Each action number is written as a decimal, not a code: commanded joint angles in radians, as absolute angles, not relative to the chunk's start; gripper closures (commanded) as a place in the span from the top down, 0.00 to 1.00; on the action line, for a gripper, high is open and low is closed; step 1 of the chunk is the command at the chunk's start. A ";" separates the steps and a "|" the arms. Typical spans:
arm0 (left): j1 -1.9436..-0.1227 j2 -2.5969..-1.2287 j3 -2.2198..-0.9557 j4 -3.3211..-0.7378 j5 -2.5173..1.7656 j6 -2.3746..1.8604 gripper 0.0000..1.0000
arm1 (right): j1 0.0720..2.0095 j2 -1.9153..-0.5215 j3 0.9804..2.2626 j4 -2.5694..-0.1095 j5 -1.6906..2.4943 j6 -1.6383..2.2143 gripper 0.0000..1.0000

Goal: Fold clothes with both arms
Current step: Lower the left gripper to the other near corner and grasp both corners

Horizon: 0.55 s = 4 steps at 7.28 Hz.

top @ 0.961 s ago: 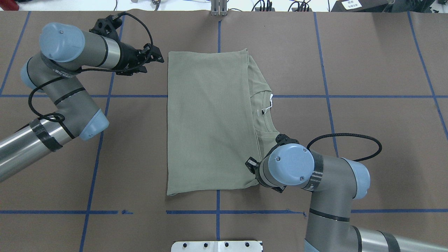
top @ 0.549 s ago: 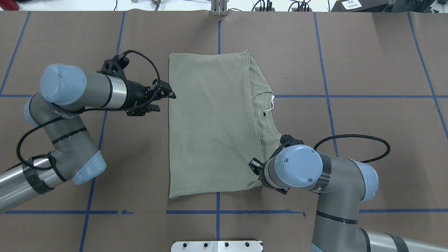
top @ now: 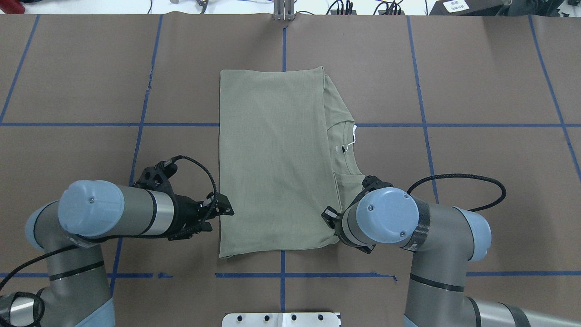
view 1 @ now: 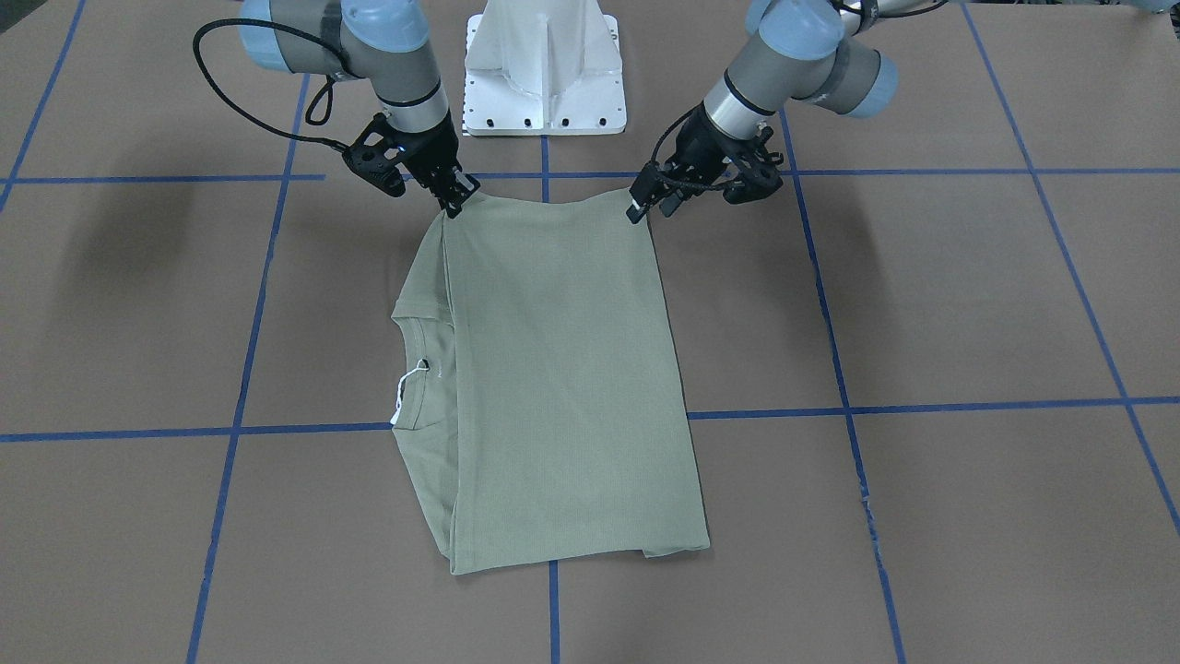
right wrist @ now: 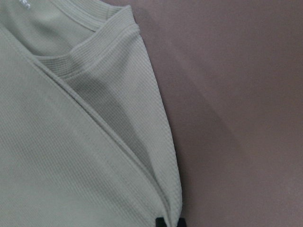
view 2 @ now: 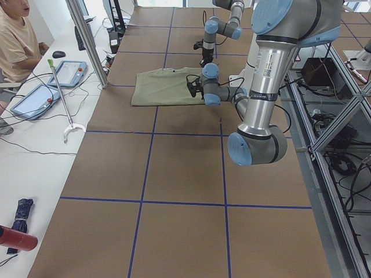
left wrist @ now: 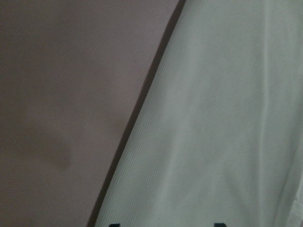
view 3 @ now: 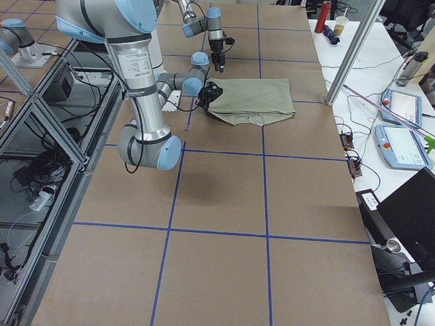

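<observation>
The pale sage-green shirt lies folded into a long rectangle on the brown table, with its ribbed neck and white tag showing at the right edge. My left gripper is open at the shirt's left edge near the close corner. The left wrist view shows its tips spread over the cloth. My right gripper sits at the shirt's close right corner, hidden under the wrist in the overhead view. In the right wrist view its tips pinch the folded edge.
The white pedestal base stands just in front of the shirt's close edge. Blue tape lines cross the brown table cover. A side table with tablets and a seated person lies beyond the far edge.
My left arm swept along the shirt's left edge from the far corner to the close corner. The right arm barely moved. The shirt shifted slightly to the right.
</observation>
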State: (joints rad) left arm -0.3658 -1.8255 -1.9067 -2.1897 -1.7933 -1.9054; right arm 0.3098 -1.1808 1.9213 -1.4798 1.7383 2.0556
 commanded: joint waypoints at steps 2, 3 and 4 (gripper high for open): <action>-0.250 -1.833 -1.902 -2.088 -1.701 -1.887 0.68 | 0.310 -1.183 1.927 -1.480 1.740 2.056 0.00; -0.249 -1.836 -1.896 -2.088 -1.698 -1.887 0.67 | 0.310 -1.184 1.927 -1.480 1.738 2.056 0.00; -0.245 -1.838 -1.888 -2.088 -1.675 -1.888 0.67 | 0.310 -1.184 1.927 -1.480 1.738 2.056 0.00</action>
State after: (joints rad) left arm -0.2524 -1.8346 -1.9002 -2.0891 -1.6986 -1.8874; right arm 0.3099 -1.1834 1.9263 -1.4802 1.7385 2.0555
